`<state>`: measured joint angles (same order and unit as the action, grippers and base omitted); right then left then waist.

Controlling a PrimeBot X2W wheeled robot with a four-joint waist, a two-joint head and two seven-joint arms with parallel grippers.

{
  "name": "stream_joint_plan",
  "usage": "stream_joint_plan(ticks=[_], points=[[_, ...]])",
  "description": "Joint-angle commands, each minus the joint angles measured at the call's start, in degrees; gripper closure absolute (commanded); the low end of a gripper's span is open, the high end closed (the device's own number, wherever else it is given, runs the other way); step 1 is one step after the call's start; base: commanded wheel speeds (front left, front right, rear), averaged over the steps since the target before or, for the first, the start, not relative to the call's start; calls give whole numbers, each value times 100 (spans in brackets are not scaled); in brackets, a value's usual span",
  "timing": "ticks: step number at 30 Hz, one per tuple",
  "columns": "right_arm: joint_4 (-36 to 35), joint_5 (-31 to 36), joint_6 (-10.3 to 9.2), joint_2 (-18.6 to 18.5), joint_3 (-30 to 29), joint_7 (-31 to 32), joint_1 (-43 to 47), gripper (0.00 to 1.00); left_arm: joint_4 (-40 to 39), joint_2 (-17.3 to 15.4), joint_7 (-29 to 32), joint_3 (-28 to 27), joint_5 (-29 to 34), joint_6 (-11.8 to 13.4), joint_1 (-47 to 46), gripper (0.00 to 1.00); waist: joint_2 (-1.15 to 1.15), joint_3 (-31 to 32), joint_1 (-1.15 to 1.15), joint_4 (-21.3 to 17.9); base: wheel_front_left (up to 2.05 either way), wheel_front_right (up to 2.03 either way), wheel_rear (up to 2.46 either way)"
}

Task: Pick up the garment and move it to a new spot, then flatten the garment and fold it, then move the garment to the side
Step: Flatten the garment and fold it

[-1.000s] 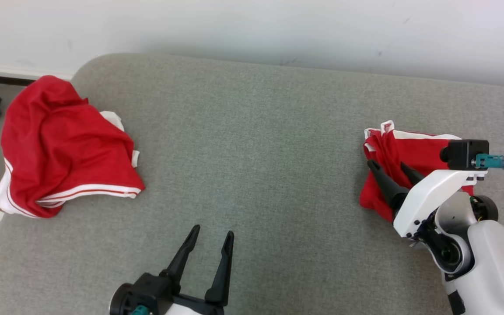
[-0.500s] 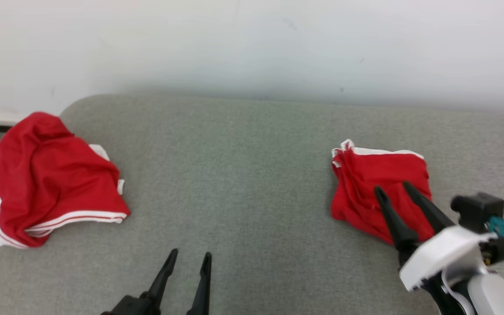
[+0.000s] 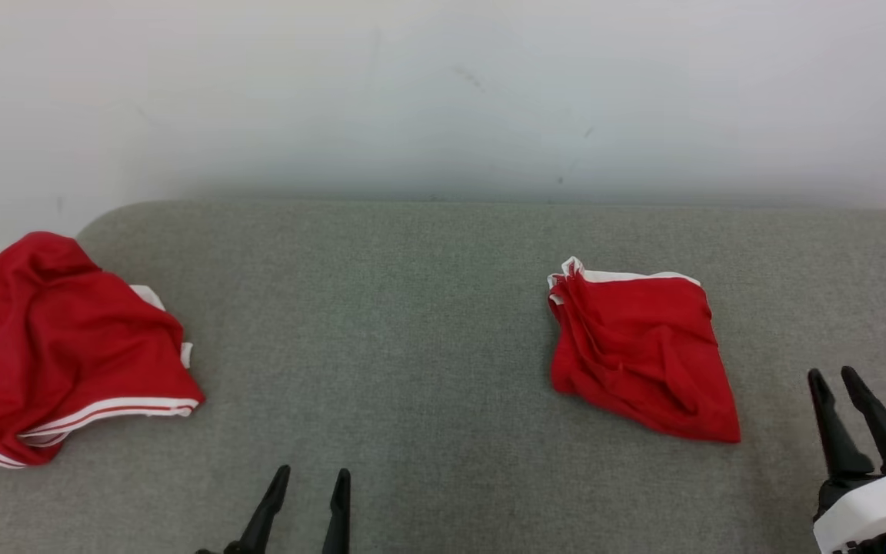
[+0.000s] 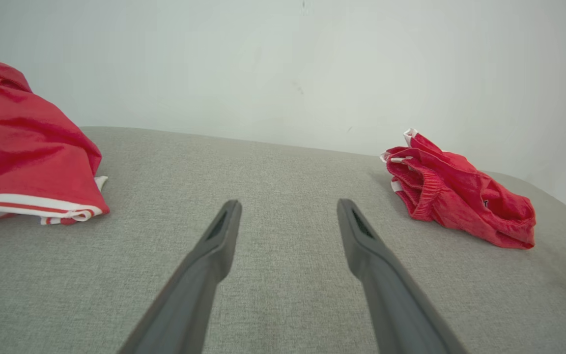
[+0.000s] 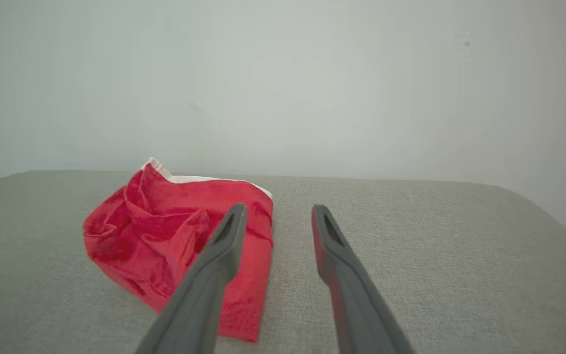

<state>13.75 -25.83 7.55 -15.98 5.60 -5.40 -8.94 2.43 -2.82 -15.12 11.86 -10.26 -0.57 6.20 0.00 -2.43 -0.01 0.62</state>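
- The right gripper [image 3: 831, 374] has drawn back off the folded garment [image 3: 639, 354] and now sits clear of it.
- Its fingers [image 3: 827, 419] have narrowed a little.

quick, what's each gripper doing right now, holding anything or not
left gripper: open, holding nothing
right gripper: open, holding nothing, clear of the folded red garment
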Motion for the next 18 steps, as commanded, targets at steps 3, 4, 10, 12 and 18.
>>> stream_joint_plan(ticks=[3, 4, 10, 12, 18], points=[[325, 143, -13, -142, 15, 50, -316, 100, -54, -19, -2, 13, 124, -49, -165, 0, 0, -286, 1, 192, 0, 0, 0], [450, 148, -13, -146, 35, 84, -413, 100, -48, -19, -2, 20, 135, -61, -195, 0, 0, -363, 1, 235, 0, 0, 0], [1375, 391, -13, -96, 346, 257, -1257, 100, 20, -19, -2, 50, 158, -120, -424, 0, 0, -795, 1, 506, 0, 0, 0], [1679, 418, -13, -92, 521, 286, -1474, 100, 42, -19, -2, 56, 129, -121, -481, 0, 0, -867, 1, 602, 0, 0, 0], [2245, 310, -13, -15, 1076, 112, -1786, 100, 79, -18, -2, 60, 6, -35, -569, 0, 0, -916, 1, 772, 0, 0, 0]])
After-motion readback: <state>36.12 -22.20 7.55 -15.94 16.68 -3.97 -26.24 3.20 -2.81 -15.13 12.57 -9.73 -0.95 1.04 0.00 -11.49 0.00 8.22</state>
